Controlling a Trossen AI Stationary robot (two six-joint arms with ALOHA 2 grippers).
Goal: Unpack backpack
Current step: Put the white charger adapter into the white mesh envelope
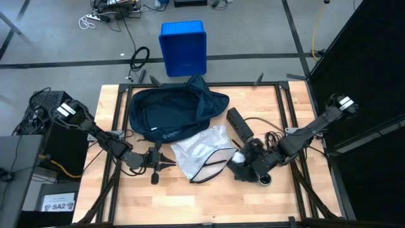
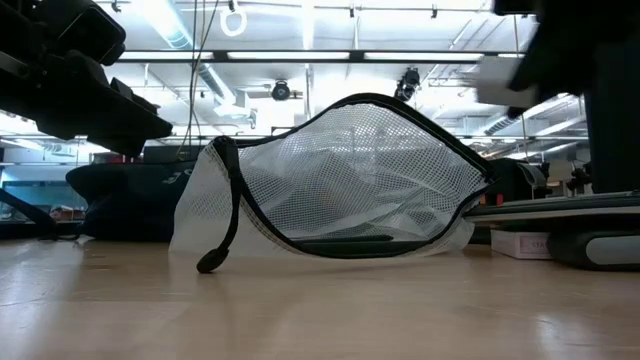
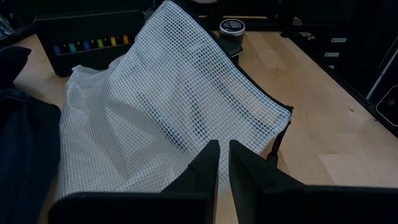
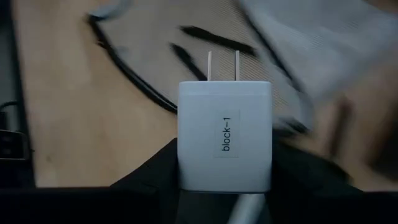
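The surface (image 1: 209, 202) is a pale wooden top framed by dark rails, standing on a grey concrete floor. Beyond its far edge a bright blue rigid bin (image 1: 183, 48) sits on the floor, with loose cables lying near it. The low view looks across the wood into a large room with white ceiling beams and strip lights.

The backpack (image 1: 171, 111) lies on the far-left part of the surface: a soft, dark navy bag, slumped and crumpled, its opening gaping toward the far edge, with a small white logo label on the side facing the near edge. Just beside it, toward the middle of the surface, lies a white mesh pouch (image 1: 204, 151) with a dark zipper edge and a black pull cord. A long dark case (image 1: 239, 125) lies to the right of the pouch.

The left gripper (image 3: 222, 155) sits low over the near-left edge of the pouch, its fingers pressed nearly together and holding nothing. The right gripper (image 1: 243, 161) is at the right side of the pouch, clamped on a white charger block (image 4: 224, 144) with two metal prongs and a label reading "block-1".
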